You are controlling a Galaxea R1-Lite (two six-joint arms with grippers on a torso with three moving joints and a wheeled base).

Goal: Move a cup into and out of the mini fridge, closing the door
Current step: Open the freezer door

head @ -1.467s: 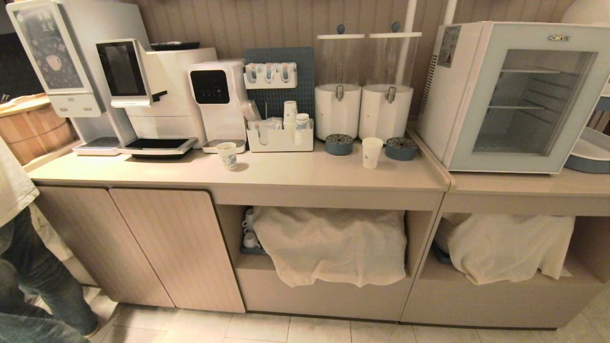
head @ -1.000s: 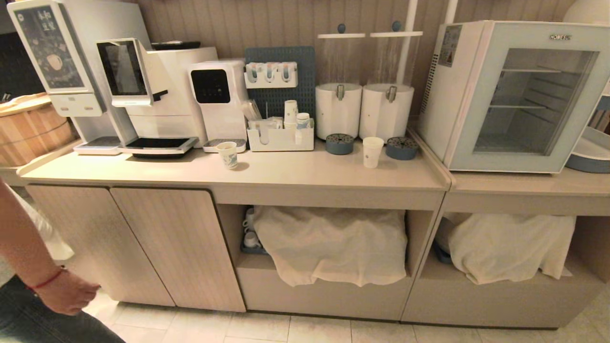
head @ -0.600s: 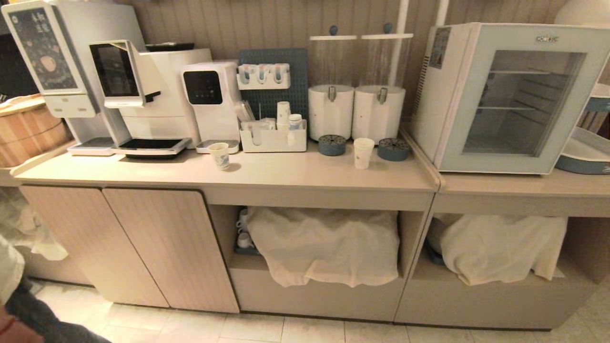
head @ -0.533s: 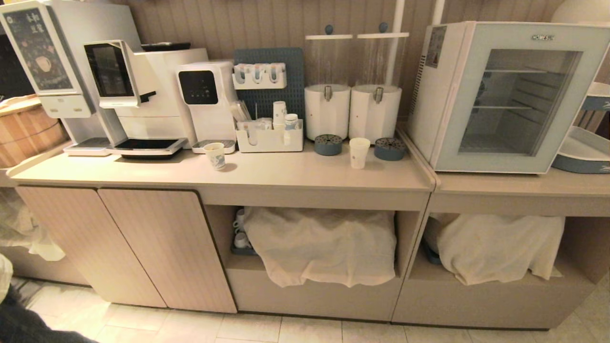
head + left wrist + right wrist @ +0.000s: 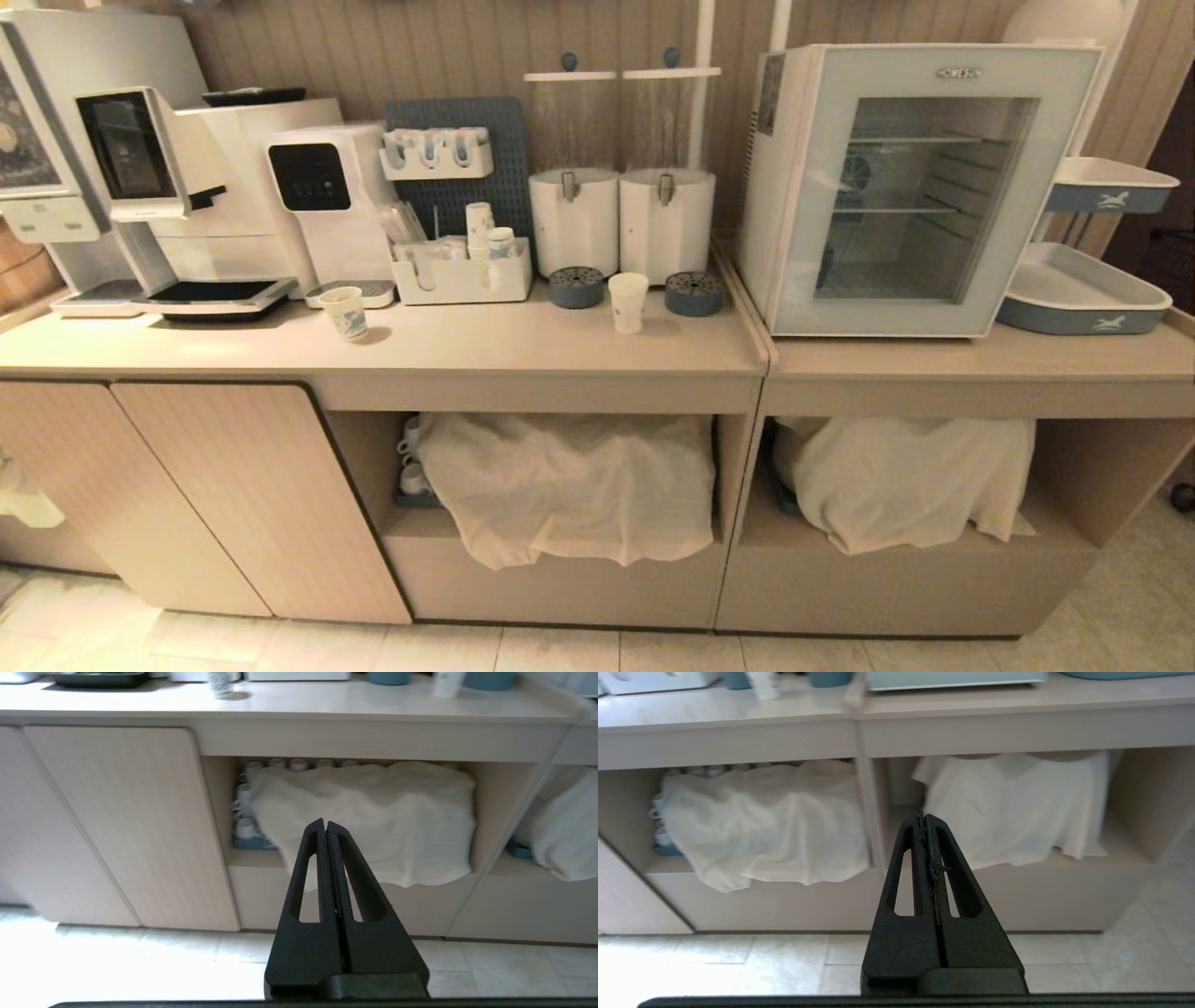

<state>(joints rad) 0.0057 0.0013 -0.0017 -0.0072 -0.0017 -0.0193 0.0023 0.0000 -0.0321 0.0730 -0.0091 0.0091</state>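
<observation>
A: Where's the cup?

B: Upright on the counter, between two blue round drip trays, left of the mini fridge. The door is shut; only bare wire shelves show behind the glass.

A: And the arms?

B: Both hang low before the cabinets. The left gripper and right gripper have fingers pressed together, holding nothing.

A: Counts?

B: Two canisters, a shorter paper cup, an organizer holding stacked cups, and two cloth-covered shelf bays.
</observation>
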